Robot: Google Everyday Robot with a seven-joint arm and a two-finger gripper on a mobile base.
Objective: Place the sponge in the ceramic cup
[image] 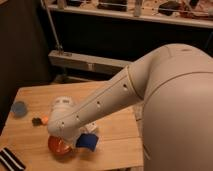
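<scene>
Here the gripper [78, 140] is raised over the near edge of the wooden table [117, 132], at the end of the white arm [105, 97] that reaches in from the right. Its wrist hides most of the 2 fingers, but they are closed only part way, and the sponge [89, 142], a dark blue block, sits right at their tip, so I judge it to be clamped between them. The sponge is lifted clear of the wood.

The sponge is just beside the orange-red bowl [56, 146], on its right, and not inside it. That bowl is the only open vessel I can make out; no separate ceramic cup shows, and the arm may be hiding part of the table. A round grey-blue thing [20, 108] lies well apart at the left edge, a small black and orange item [39, 120] sits between it and the arm, and a striped cloth [9, 159] lies at the near left corner.

The step in hand looks like the carry, with the grasp and lift already made. The next move calls for a grip kept firm, since a soft block can squeeze out, and a short shift to bring it above the vessel's mouth before letting go
</scene>
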